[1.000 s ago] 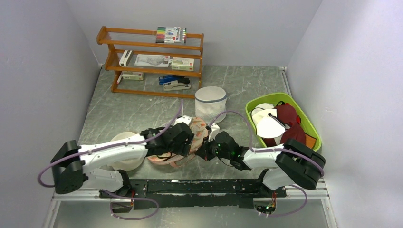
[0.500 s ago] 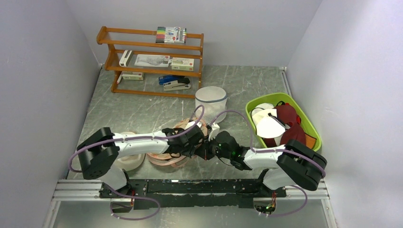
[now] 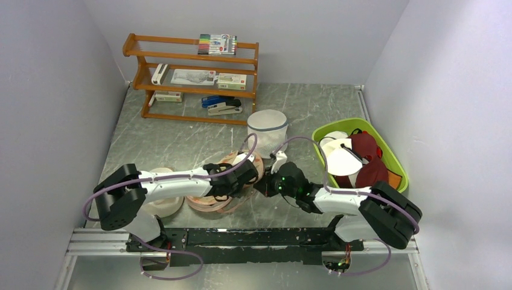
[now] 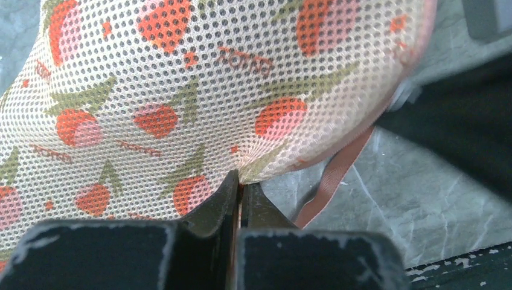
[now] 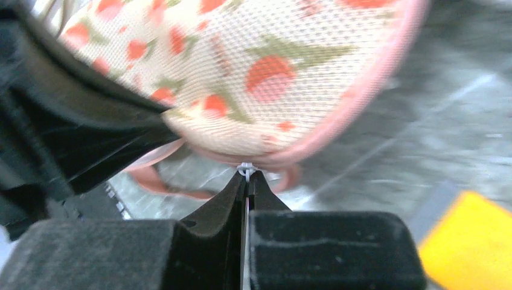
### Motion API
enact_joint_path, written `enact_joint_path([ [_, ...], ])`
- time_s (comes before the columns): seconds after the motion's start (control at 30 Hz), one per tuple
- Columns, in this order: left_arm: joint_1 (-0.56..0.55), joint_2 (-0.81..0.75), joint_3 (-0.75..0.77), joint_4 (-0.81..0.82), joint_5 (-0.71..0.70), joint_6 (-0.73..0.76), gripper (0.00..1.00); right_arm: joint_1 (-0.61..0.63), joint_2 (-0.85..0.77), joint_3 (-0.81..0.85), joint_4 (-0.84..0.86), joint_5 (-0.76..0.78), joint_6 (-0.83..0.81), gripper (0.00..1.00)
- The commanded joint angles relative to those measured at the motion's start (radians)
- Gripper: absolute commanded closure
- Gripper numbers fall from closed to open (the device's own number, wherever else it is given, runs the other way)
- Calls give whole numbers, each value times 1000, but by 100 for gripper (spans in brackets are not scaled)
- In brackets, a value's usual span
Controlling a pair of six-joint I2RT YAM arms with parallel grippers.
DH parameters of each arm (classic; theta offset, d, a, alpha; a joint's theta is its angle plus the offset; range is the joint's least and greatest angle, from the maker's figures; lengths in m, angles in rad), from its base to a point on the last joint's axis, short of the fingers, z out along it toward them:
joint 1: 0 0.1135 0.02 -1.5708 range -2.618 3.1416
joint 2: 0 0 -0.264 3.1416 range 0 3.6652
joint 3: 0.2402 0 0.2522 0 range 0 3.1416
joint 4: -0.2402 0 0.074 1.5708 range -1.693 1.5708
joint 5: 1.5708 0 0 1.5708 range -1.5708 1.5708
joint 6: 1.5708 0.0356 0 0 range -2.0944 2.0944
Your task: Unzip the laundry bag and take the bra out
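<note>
**Both grippers clamped on the laundry bag, middle of the near edge**

Laundry bag [image 3: 208, 202] lay on the grey marbled worktop [image 3: 181, 139], close to the near edge and about midway between the left and right edges. Much of it was hidden under the two wrists in the top view. Mesh fabric was beige with orange-red and green print [image 4: 181, 90], trimmed with a pink rim [image 5: 368, 78].

Left gripper [image 3: 250, 175]: jaws pressed together with no gap, and a small fold of the printed mesh nipped at the fingertips [image 4: 240, 184]. A pinkish strap [image 4: 332, 181] hung from under the bag's edge onto the worktop just beside them.

Right gripper [image 3: 264, 185]: jaws likewise pressed together [image 5: 247, 175], gripping a small white tab [image 5: 244, 167] at the bag's pink rim. Whether this tab was the zip pull could not be told. The two grippers met tip to tip at the bag's right end.

Elsewhere: white mesh cylinder [image 3: 267, 130] stood behind the bag, a green basket [image 3: 362, 124] of garments sat at the right edge, a wooden rack [image 3: 190, 78] filled the far-left corner, and a round cream item [image 3: 160, 205] lay left of the bag.
</note>
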Motion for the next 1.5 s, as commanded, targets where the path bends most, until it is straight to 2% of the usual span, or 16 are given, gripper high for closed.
enact_joint_path([
  [0.0,2,-29,-45,-78,-46,-38,93,-139,-37,10,-102,45,-37,100],
  [0.1,2,-52,-86,-65,-38,-56,93,-203,-40,10,-108,7,-52,100],
  [0.2,2,-70,-99,-69,-39,-77,93,-209,-44,19,-132,-4,-68,100],
  [0.33,1,-90,-75,-114,-58,-100,92,-205,-113,-41,-56,-107,-59,100],
  [0.5,2,-136,-17,-163,-56,-113,58,-180,-192,-147,58,-179,28,100],
  [0.7,-6,-326,-38,16,127,-16,22,-138,-213,-174,111,-207,68,100],
  [0.83,-9,-333,-5,32,148,-12,22,-131,-221,-179,126,-227,80,100],
  [1.1,-60,-193,77,61,149,28,29,-109,-237,-178,119,-227,89,100],
  [1.47,-145,4,165,-20,-6,77,33,-104,-275,-178,83,-209,83,100],
])
